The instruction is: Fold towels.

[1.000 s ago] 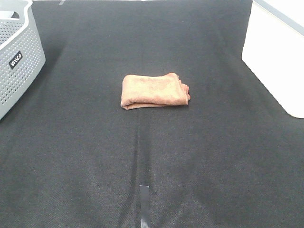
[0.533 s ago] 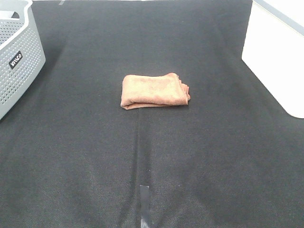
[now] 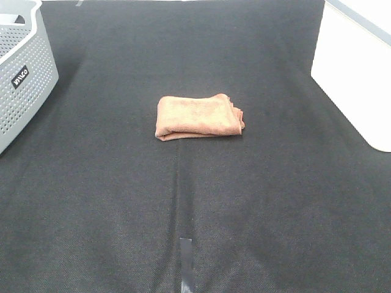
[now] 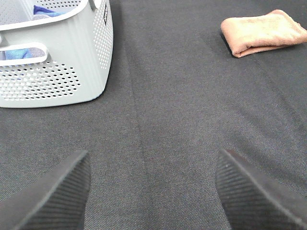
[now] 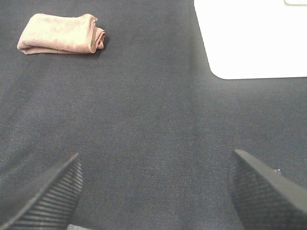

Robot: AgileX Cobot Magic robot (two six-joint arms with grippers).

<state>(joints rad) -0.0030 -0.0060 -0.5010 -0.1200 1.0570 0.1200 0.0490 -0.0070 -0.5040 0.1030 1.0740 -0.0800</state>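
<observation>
Rust towel (image 3: 198,116) lies folded on the cloth; basket (image 3: 24,79) label maybe reads "WILCO"; left gripper (image 4: 151,191) and right gripper (image 5: 156,191) both spread.

A brown towel (image 3: 199,116) lies folded into a compact rectangle near the middle of the desk (image 3: 195,207), which is covered in dark black cloth. Its layered, bunched edges face the right side, and a fold runs along its near edge. A grey perforated basket (image 3: 23,73) with a small black label stands at the far left edge, well apart from the towel. A white surface (image 3: 354,67) sits at the right edge. A short strip of grey tape (image 3: 186,262) marks the desk's near middle.
</observation>
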